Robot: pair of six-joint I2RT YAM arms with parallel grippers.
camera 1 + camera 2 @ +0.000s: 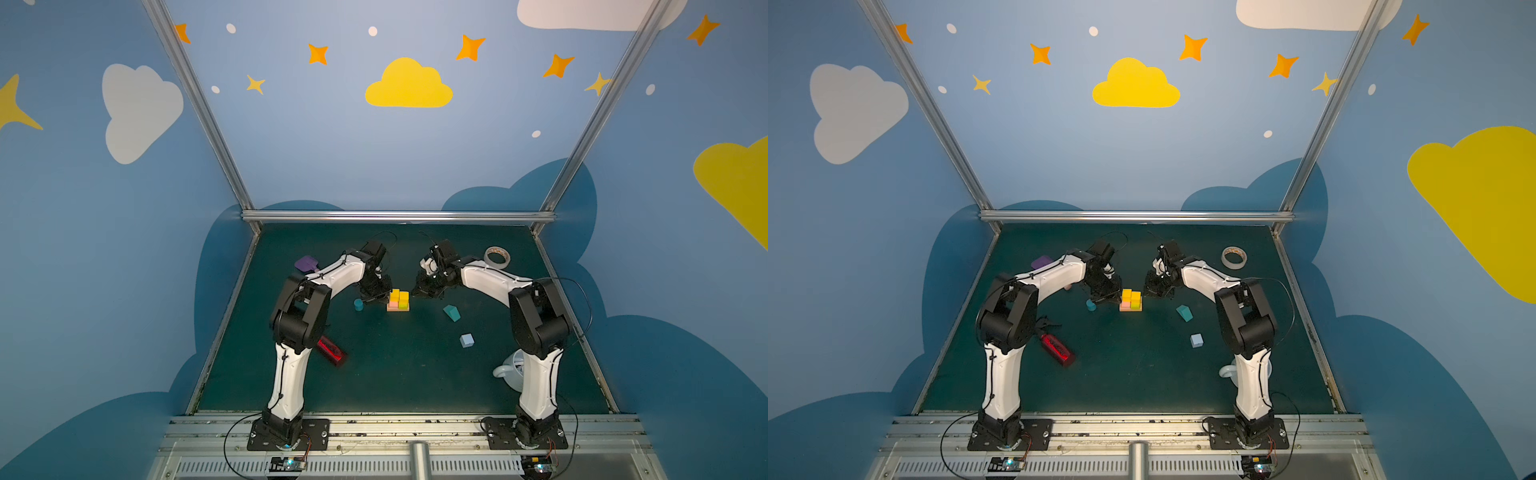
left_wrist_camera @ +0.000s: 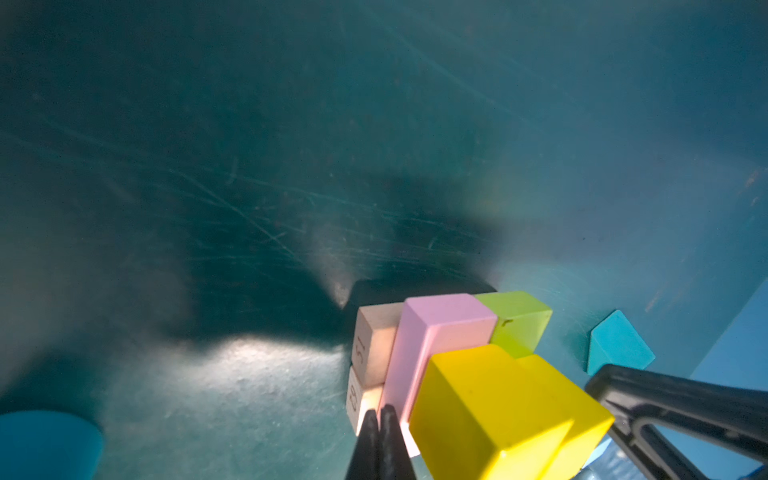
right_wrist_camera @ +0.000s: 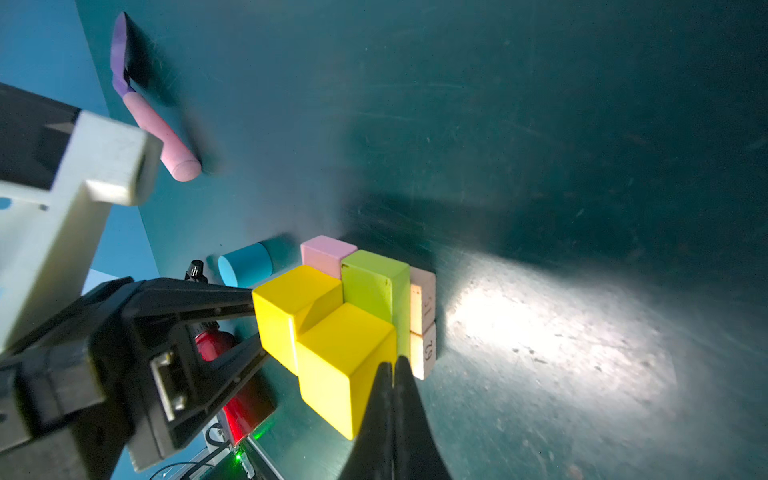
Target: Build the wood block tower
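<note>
tan at the base, yellow on top: sits in the middle of the tabletop (image 1: 395, 374) as a low tower (image 1: 398, 301), hemmed by left jaws and right jaws, both pressed together empty, tips at the ends of the tan bars (image 2: 372, 353). could skew or shear if squeezed unevenly, sliding the bars from under the slabs or nudging off the staggered yellow cubes (image 3: 340, 361). seemingly lies with tan bars running left–right, pink slab (image 2: 440, 328) and lime slab (image 3: 374, 286) crossing them near–far.
</note>
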